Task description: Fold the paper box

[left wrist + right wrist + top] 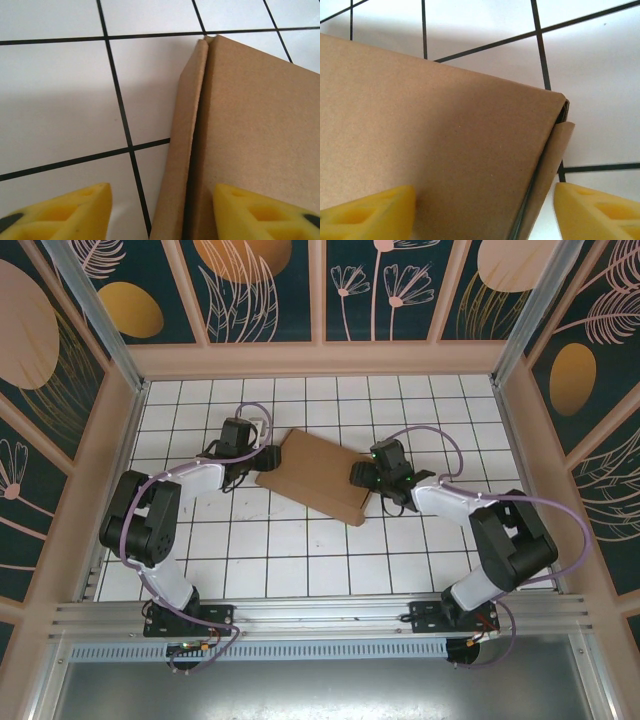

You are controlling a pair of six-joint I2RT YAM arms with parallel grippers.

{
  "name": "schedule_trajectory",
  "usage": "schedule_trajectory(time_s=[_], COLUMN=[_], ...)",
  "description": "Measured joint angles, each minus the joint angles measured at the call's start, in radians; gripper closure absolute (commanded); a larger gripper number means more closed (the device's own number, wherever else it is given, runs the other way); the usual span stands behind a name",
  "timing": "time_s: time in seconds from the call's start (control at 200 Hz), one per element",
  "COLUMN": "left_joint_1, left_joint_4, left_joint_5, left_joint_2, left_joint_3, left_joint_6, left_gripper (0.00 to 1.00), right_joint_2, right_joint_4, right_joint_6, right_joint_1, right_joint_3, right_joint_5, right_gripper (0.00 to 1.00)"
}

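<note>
Between my two pincers, on the tiled tabletop point(300, 560), lies the paper box point(315, 478). It is folded flat, and its long axis runs from one pincer to the other, slanting slightly toward my bases on the right. My left pincer point(262, 456) sits at the left short end and my right pincer point(362, 476) at the right one, so neither arm is nearer.

Both pincers stand open and hold nothing. On the left, the yellow fingers point(75, 210) straddle the box's edge flap point(187, 140), one over tile and one over cardboard. On the right it is mirrored, with the end flap point(555, 155) straight ahead between the jaws. As I judge it, what comes next depends on each end lying dead ahead of its own pincer.
</note>
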Motion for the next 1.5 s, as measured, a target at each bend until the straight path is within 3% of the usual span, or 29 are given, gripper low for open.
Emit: schedule_trajectory(time_s=[0.17,0.425,0.525,0.606,0.711,0.886,1.256,1.406,1.501], left_joint_1=[-0.001,0.003,0.002,0.011,0.027,0.036,0.036,0.037,0.040], left_joint_4=[0.023,0.039,0.053,0.057,0.061,0.069,0.066,0.082,0.113], left_joint_5=[0.013,0.071,0.095,0.105,0.108,0.106,0.127,0.148,0.166], left_joint_2=[-0.001,-0.043,-0.053,-0.051,-0.034,0.037,0.105,0.105,0.105], left_joint_3=[-0.024,-0.056,-0.051,-0.034,0.005,0.072,0.071,0.057,0.035], left_joint_6=[0.001,-0.035,-0.050,-0.062,-0.079,-0.087,-0.088,-0.090,-0.101], left_gripper=[0.49,0.27,0.23,0.22,0.25,0.34,0.49,0.51,0.57], right_joint_2=[0.046,0.171,0.205,0.211,0.206,0.159,0.150,0.165,0.167], right_joint_4=[0.041,0.059,0.050,0.037,0.034,0.040,0.112,0.147,0.151], right_joint_6=[-0.015,-0.085,-0.114,-0.132,-0.151,-0.138,-0.081,-0.082,-0.083], right_joint_1=[-0.049,-0.113,-0.124,-0.129,-0.133,-0.146,-0.149,-0.149,-0.149], right_joint_3=[0.027,0.166,0.212,0.232,0.236,0.203,0.112,0.112,0.113], right_joint_5=[-0.029,-0.060,-0.068,-0.069,-0.072,-0.097,-0.166,-0.167,-0.167], right_gripper=[0.56,0.75,0.71,0.51,0.38,0.37,0.68,0.69,0.62])
